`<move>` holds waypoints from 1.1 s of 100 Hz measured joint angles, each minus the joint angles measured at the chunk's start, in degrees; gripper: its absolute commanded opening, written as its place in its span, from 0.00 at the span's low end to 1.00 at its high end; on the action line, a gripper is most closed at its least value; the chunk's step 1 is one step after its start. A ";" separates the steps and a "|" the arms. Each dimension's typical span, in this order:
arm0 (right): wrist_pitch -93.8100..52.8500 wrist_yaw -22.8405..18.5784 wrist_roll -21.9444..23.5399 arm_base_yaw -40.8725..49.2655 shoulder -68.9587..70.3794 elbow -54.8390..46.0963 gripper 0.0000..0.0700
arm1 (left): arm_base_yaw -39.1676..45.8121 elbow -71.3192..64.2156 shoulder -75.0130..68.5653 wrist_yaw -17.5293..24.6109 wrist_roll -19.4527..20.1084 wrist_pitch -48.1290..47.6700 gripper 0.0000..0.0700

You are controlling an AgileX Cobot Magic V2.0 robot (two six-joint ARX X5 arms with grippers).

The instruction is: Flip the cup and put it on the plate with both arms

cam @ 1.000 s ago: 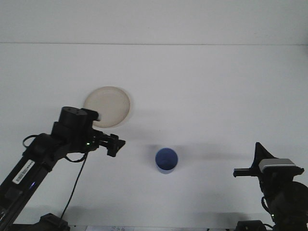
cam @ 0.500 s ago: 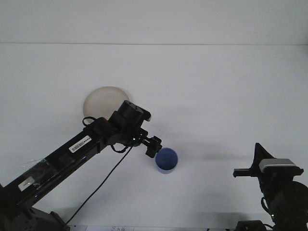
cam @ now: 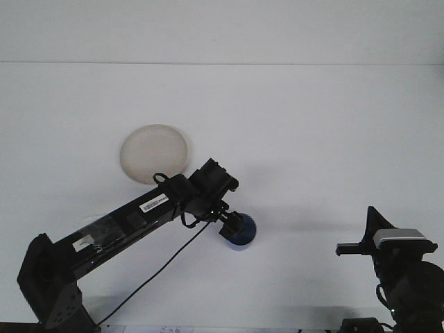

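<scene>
Two end effectors are on record. The left end effector (cam: 232, 223) is now at the blue cup (cam: 241, 231), over its near-left rim and covering part of the opening; a second ago it hung well to the left, below the plate (cam: 154, 153), and half a second ago it was just short of the cup's left side. Its jaws are partly closed; whether they are already pinching the rim cannot be told, since the dark fingers merge with the cup's dark interior. The left arm is stretched long and low from its base at the lower left, a cable trailing beneath it. The cup sits in the same spot on the white table (cam: 312, 125) in all three views, below and right of the plate and well apart from it; its mouth appears to face upward, though the end effector hides much of it now. The plate is cream-coloured, empty, and fully uncovered now that the arm has passed clear of it. The right end effector (cam: 361, 246) is parked at the lower right, unmoved throughout; its jaw state cannot be told from this angle. Judgement: the reach is complete and the grasp is the step in hand; the flip, any handover to the right arm, and the placement on the plate all remain undone.
</scene>
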 measured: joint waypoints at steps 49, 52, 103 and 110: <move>0.02 0.02 0.17 0.00 0.00 -0.02 0.00 | 3.45 7.69 -1.84 -11.45 3.19 -5.70 0.01; 0.02 0.02 0.22 0.00 0.00 -0.02 0.00 | 4.98 9.01 -2.19 -12.46 3.50 -6.14 0.01; 0.00 0.02 0.57 0.00 0.00 -0.02 0.00 | 30.93 13.14 -0.39 -17.57 4.72 -2.60 0.01; 0.00 0.00 0.57 0.00 0.00 -0.02 0.00 | 32.06 13.11 0.85 -17.55 4.74 -2.60 0.01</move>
